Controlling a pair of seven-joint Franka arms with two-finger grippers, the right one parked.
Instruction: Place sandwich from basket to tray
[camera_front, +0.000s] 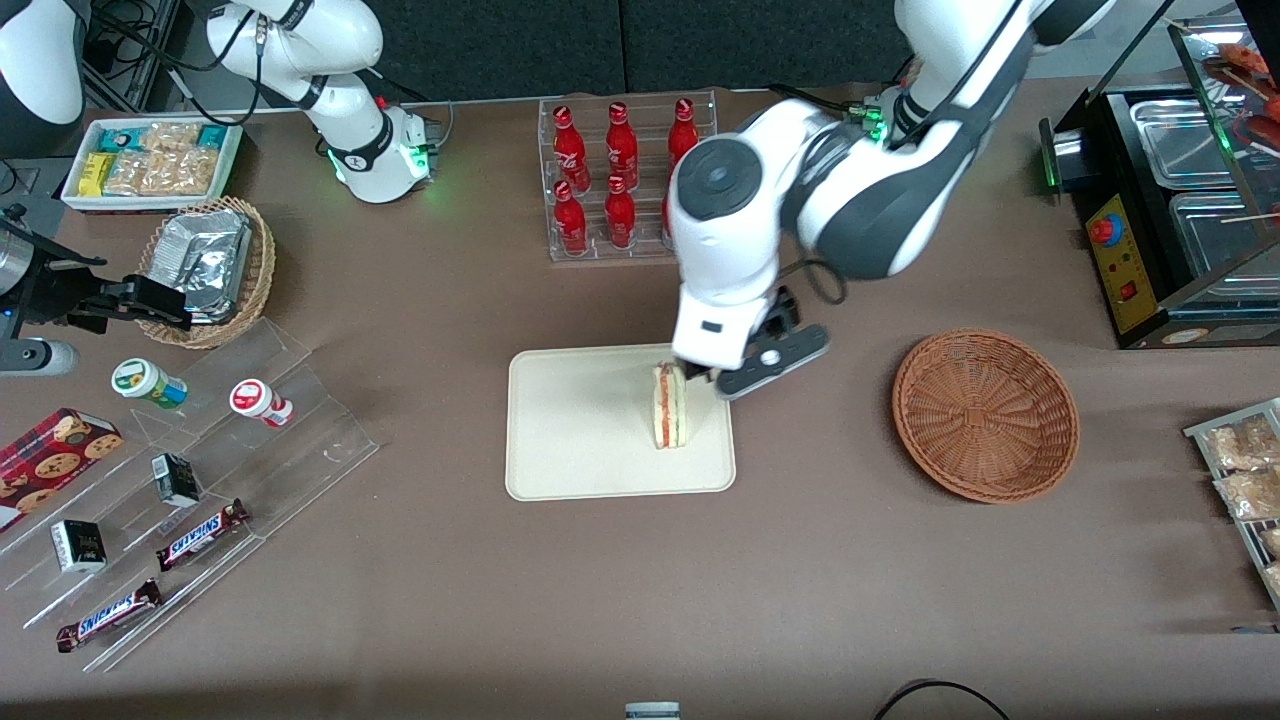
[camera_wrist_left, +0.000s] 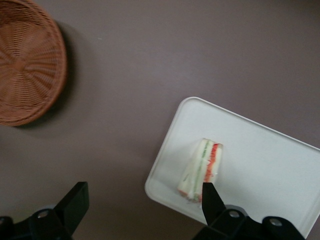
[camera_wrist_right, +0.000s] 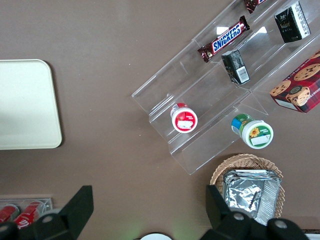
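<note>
Sandwich (camera_front: 668, 405) stands on your tray (camera_front: 560, 440), soft and squashable, best pinched lightly across its bread faces; gripper (camera_wrist_left: 142, 200) hovers open above.

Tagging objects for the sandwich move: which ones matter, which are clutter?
Job: sandwich standing on the tray; empty basket; gripper, open, above the tray's edge.

Clutter: cola bottles, foil packs, Snickers bars, cookie box.

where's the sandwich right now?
The sandwich stands on edge on the tray, near the rim that faces the empty basket. The open tool hangs well above it.
</note>
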